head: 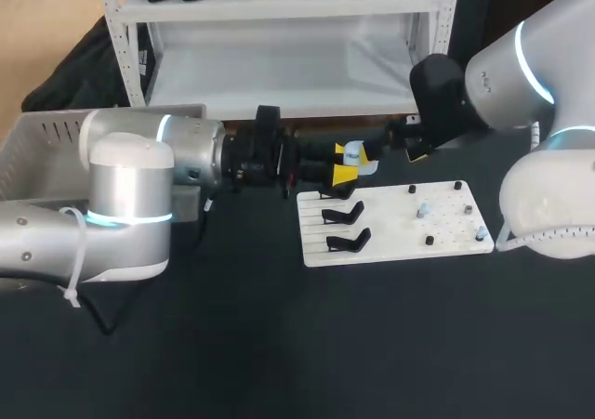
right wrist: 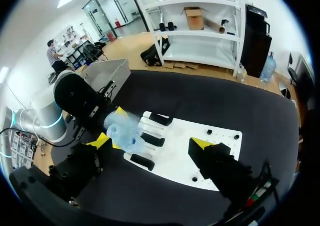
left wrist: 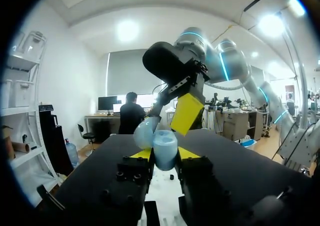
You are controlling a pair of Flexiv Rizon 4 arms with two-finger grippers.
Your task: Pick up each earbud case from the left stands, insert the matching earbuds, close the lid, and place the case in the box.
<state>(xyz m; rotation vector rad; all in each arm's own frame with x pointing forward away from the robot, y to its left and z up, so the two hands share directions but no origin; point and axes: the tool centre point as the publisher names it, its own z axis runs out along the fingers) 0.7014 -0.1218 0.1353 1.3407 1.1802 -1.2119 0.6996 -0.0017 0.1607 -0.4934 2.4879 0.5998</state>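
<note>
A pale blue earbud case (left wrist: pixel 164 149) with its lid (left wrist: pixel 143 133) swung open sits between the yellow tips of my left gripper (left wrist: pixel 165 154), which is shut on it. The head view shows that gripper (head: pixel 348 163) holding the case (head: pixel 363 159) above the far left corner of the white board (head: pixel 390 252). My right gripper (head: pixel 409 150) hangs just right of the case, open, with nothing in it. In its own view the right gripper (right wrist: pixel 152 142) stands wide, the case (right wrist: pixel 122 131) nearer one finger. Small pale earbuds (head: pixel 423 210) sit on the board's right part.
Three black stands (head: pixel 346 216) line the board's left side, all bare. Black pegs (head: pixel 429 241) dot its right part. A grey box (head: pixel 37 145) stands at the far left, behind my left arm. Dark cloth covers the table (head: pixel 279 345).
</note>
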